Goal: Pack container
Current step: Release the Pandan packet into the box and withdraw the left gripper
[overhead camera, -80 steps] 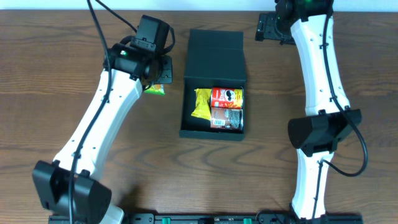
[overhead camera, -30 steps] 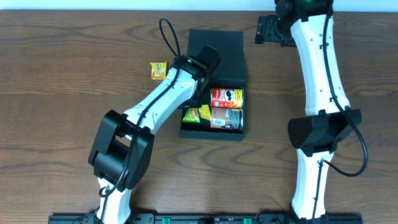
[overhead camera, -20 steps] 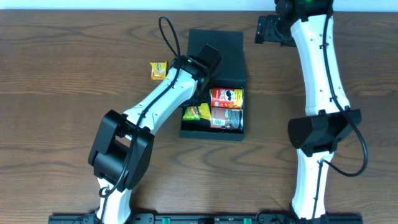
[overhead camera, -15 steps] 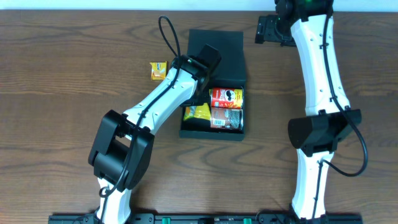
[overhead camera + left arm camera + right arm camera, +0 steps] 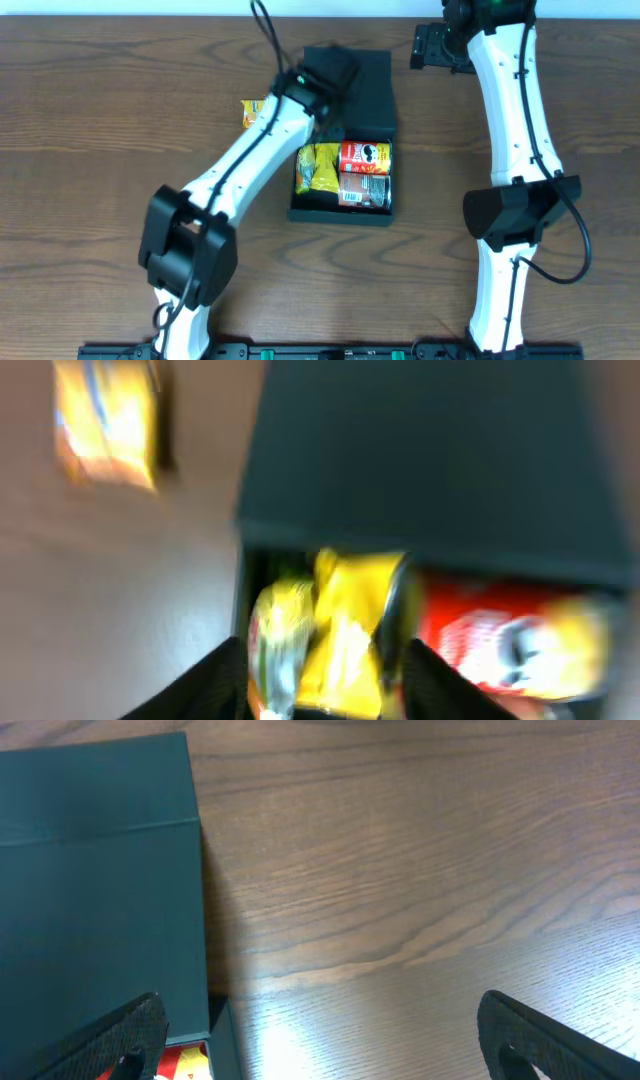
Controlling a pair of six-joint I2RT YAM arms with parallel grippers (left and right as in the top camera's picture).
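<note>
the container (image 5: 341, 212) sits open in the middle of the table (image 5: 90, 200), its lid (image 5: 365, 90) folded flat toward the far edge. inside, 2 cans (image 5: 365, 158) lie on the right and yellow packets (image 5: 320, 168) fill the left side. 1 loose packet (image 5: 253, 112) lies on the wood near the container's far left corner, apart from it.

the left gripper (image 5: 318, 675) hangs over the left part of the lid. its wrist view is blurred, but the fingers (image 5: 212, 678) show spread wide with nothing between them. the right gripper (image 5: 325, 1052) hovers beyond the lid's right edge, jaws spread and empty too.

the step in hand looks to be fetching the loose packet. to do it well, the left arm should swing out over it, line the fingers across its narrow side, come straight down and pinch its middle, since a thin pouch may slip from a corner grip. it should lift high enough to clear the container's wall, then let go over the left side, on the other packets and not the cans, so the lid can fold shut.
</note>
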